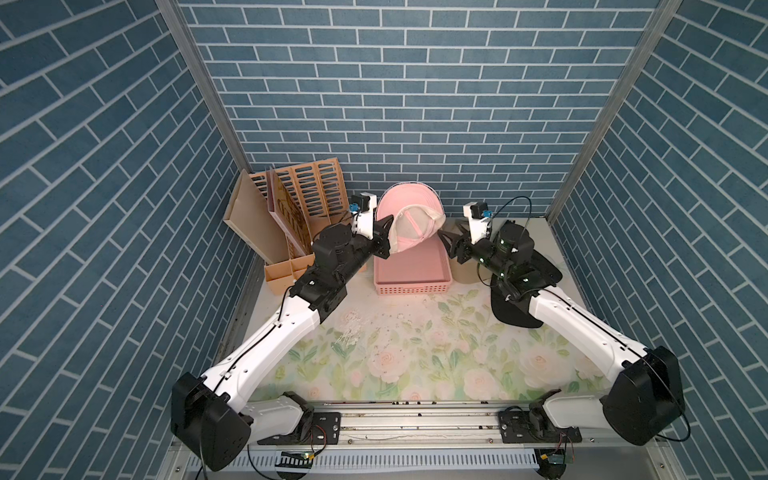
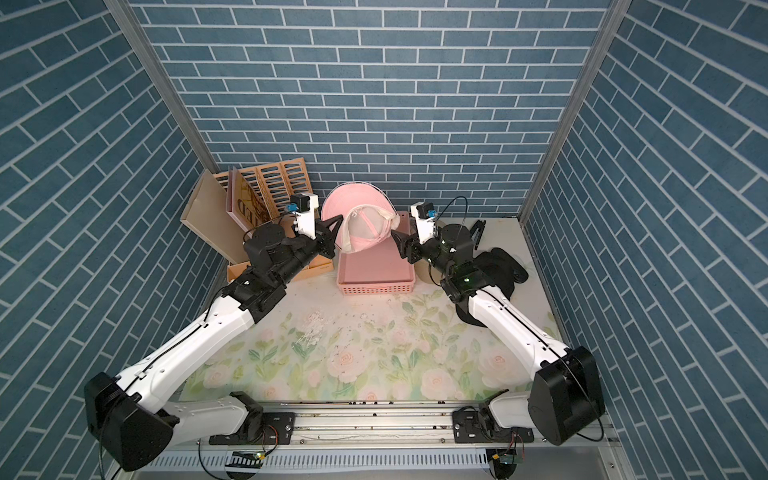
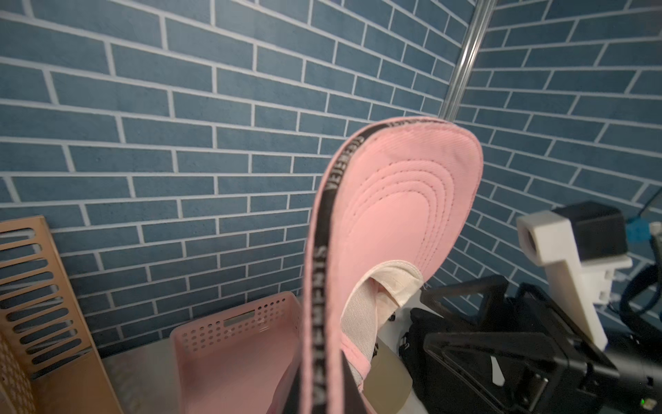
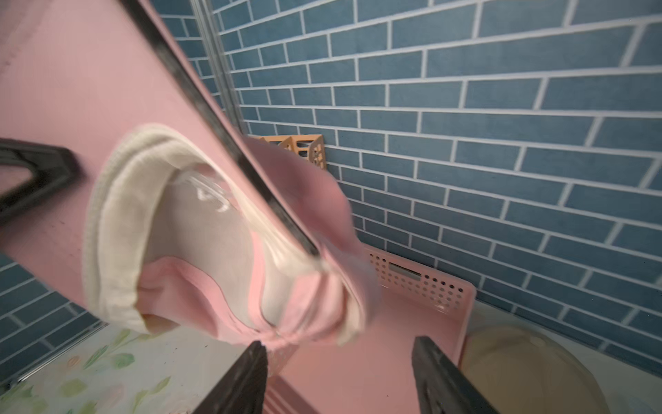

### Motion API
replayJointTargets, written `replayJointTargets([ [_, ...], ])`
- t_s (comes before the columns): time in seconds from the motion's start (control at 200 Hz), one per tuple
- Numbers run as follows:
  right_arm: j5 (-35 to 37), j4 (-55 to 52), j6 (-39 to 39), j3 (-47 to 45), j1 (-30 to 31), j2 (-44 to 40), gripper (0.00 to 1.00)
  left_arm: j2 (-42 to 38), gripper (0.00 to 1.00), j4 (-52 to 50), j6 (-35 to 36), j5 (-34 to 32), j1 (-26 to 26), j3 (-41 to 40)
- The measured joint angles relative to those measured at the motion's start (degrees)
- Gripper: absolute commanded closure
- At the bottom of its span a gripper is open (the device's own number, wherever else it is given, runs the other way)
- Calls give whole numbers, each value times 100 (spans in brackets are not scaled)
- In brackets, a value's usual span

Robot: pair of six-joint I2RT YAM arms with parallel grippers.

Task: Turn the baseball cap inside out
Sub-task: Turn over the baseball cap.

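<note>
A pink baseball cap (image 1: 409, 216) hangs in the air over the back of the table, brim up against the wall and its white lining facing out, as both top views show. My left gripper (image 1: 384, 233) is shut on the edge of the brim, where the black lettered band (image 3: 320, 322) runs down between its jaws. My right gripper (image 1: 446, 242) stands just right of the cap. Its fingers are spread wide with nothing between them, and the bunched pink crown (image 4: 200, 286) hangs just beyond the fingertips (image 4: 256, 353).
A pink perforated basket (image 1: 411, 286) sits directly under the cap. A wooden slotted rack and boxes (image 1: 299, 199) fill the back left corner. A beige cap (image 4: 530, 369) and a black cap (image 1: 515, 309) lie under my right arm. A floral mat (image 1: 415, 353) covers the table.
</note>
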Motion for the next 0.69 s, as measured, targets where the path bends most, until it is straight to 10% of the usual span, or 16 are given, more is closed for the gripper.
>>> replayJointTargets([
  [0.28,249,942,391,-925,358,-295,75,223,100,-232,-332,-866,-326,332],
  [0.535,496,1956,385,-505,979,918,76,446,100,-365,-516,-1556,-1067,422],
  [0.695,748,2280,398,393,986,1989,52,496,100,-367,-721,-1961,-1580,422],
])
